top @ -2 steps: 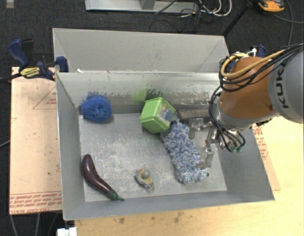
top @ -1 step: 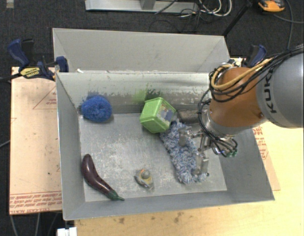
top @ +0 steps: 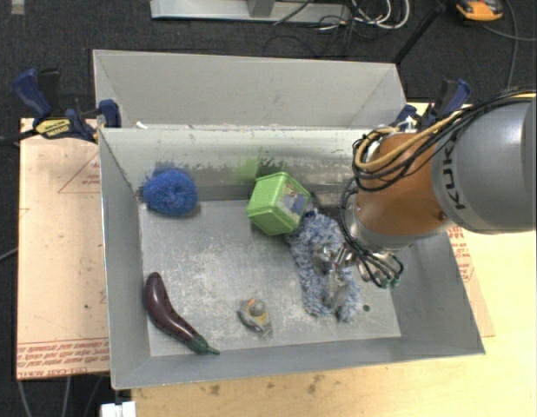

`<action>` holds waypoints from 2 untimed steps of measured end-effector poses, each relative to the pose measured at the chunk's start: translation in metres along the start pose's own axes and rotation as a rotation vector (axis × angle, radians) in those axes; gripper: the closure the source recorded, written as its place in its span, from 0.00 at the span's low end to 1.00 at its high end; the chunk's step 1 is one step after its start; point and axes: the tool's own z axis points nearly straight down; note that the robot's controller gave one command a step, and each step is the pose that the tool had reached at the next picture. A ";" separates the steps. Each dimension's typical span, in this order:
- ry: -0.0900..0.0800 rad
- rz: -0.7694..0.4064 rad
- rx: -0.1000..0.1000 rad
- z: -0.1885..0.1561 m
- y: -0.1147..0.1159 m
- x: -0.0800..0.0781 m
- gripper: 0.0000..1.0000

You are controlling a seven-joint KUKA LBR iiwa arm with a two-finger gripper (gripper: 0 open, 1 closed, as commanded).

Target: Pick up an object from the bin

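The blue-grey knitted cloth lies crumpled on the bin's floor, right of the middle. We see the gripper low over its lower part, touching it or nearly so. We cannot tell how wide the gripper stands, nor whether it has any cloth in its hold. We judge the pick not yet made: the cloth rests on the floor and nothing is raised. A green cube sits touching the cloth's upper end. Well apart in the grey bin lie a blue fuzzy ball, a purple aubergine and a small greyish trinket.
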 end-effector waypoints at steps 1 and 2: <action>0.000 0.000 0.000 0.000 0.000 0.000 1.00; 0.001 -0.001 0.000 -0.002 0.000 0.001 1.00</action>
